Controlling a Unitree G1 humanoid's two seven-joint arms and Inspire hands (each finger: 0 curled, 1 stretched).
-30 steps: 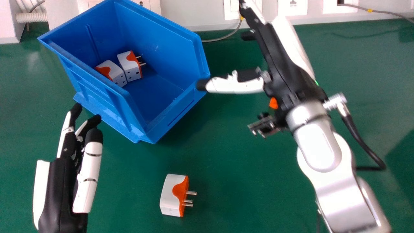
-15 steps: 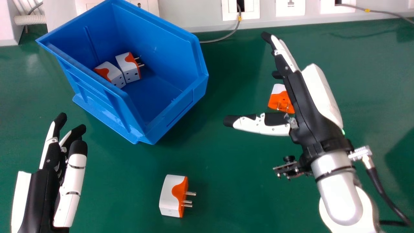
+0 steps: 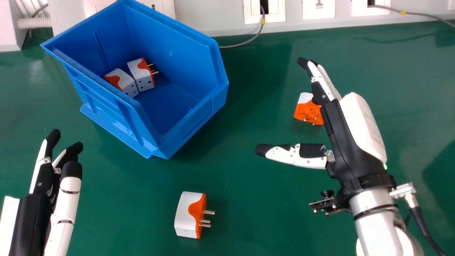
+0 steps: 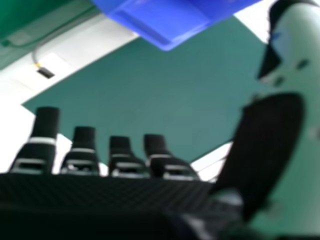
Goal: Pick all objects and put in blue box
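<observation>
In the head view, my right hand (image 3: 350,142) is open on the right, its fingers beside and partly over an orange-and-white plug adapter (image 3: 308,109). A second adapter (image 3: 190,214) lies at the lower middle, prongs to the right. The blue box (image 3: 193,117) stands at the upper left with two adapters (image 3: 141,74) (image 3: 122,81) side by side inside. My left hand (image 3: 33,213) is open at the lower left, holding nothing. In the right hand view, my right hand (image 4: 100,195) has straight fingers and a thumb apart from them, near the blue box (image 4: 165,25).
Behind the green table (image 3: 245,185) runs a white wall with sockets (image 3: 319,8). A grey cable (image 3: 245,43) hangs from one socket and runs behind the box. A black cable (image 3: 424,224) trails from my right wrist.
My right hand has moved back from beside the box, down and to the right, uncovering the adapter there. My left hand has drawn back toward the lower left.
</observation>
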